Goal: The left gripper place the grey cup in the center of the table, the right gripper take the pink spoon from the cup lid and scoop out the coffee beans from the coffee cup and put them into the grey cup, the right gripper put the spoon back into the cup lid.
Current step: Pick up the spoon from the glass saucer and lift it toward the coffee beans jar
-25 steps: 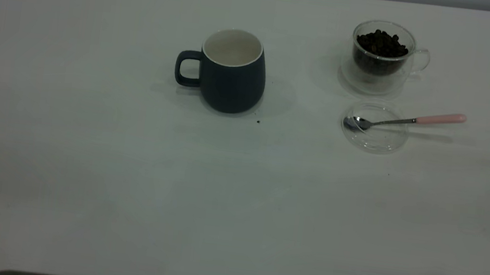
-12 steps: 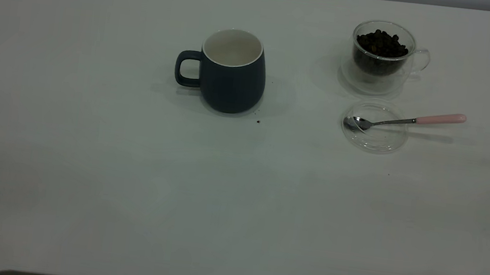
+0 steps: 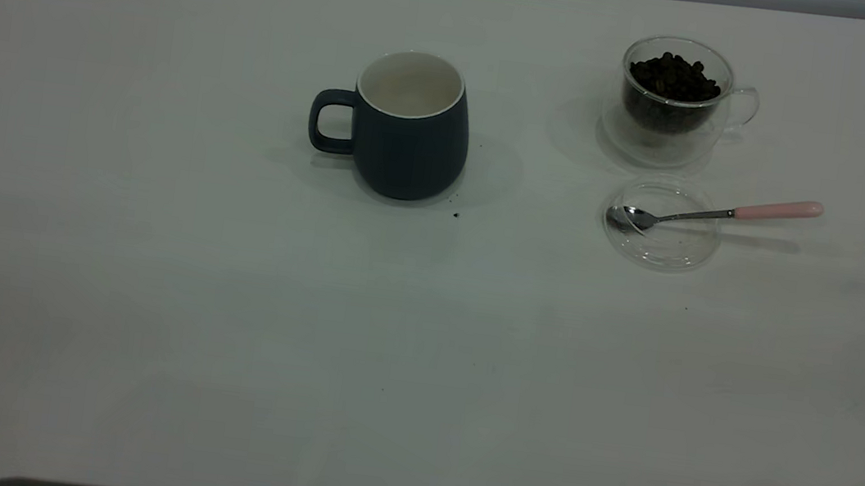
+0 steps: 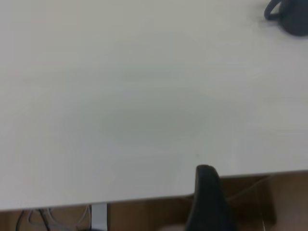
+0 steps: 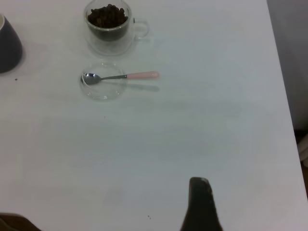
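- Counter (image 3: 147,282) spreads white under everything, with a few tiny dark specks on it.
- My left gripper (image 4: 208,199) hangs near the counter's edge, well apart from all the vessels; only one dark finger shows in my left wrist view, so I cannot tell whether those fingers are spread or clenched.
- Left of the middle stands the grey cup (image 3: 409,126), upright, its loop handle pointing left and its white inside showing no beans that I can make out.
- A dark crumb (image 3: 456,214) lies just beside the grey cup's base.
- Farther right stands the coffee cup (image 3: 674,99), upright, holding the coffee beans (image 3: 674,76) heaped near its rim.
- Just in front of it lies the cup lid (image 3: 661,226), flat on the counter.
- The pink spoon (image 3: 713,213) rests with its metal bowl inside the cup lid and its pink handle reaching out over the rim to the right.
- My right gripper (image 5: 202,204) hovers over bare counter, well apart from the pink spoon; again one finger shows, and I cannot tell its state.
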Tool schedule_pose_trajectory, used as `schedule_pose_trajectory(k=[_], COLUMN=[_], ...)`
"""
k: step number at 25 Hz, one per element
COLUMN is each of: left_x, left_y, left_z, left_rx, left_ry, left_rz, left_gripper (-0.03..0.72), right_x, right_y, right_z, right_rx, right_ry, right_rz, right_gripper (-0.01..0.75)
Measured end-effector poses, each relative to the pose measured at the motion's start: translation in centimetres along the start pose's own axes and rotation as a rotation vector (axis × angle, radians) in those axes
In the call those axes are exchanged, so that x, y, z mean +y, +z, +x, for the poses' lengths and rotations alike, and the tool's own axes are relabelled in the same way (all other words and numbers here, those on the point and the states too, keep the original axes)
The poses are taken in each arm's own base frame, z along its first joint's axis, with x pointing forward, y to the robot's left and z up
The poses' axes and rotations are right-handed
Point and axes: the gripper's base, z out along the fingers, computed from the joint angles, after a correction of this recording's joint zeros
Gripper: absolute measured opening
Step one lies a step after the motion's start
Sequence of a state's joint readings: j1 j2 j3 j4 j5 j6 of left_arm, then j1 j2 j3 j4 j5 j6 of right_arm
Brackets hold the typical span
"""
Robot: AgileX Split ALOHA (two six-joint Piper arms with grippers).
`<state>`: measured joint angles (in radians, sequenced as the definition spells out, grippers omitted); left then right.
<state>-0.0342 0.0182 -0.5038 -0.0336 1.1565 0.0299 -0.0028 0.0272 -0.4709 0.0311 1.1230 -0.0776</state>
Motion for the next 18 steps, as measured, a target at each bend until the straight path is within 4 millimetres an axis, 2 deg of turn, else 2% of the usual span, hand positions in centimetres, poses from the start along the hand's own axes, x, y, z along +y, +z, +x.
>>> schedule_pose_trajectory(k=[18], left_x=[-0.11], left_y=[0.08], left_z=[0.42], left_rx=[-0.039], left_ry=[-0.003], left_rz=[0.011], left_gripper=[0.565], right_x=[0.0], right_y=[0.0], right_z=[0.0], right_rx=[0.0], right_ry=[0.0], right_rz=[0.0], right_gripper=[0.586])
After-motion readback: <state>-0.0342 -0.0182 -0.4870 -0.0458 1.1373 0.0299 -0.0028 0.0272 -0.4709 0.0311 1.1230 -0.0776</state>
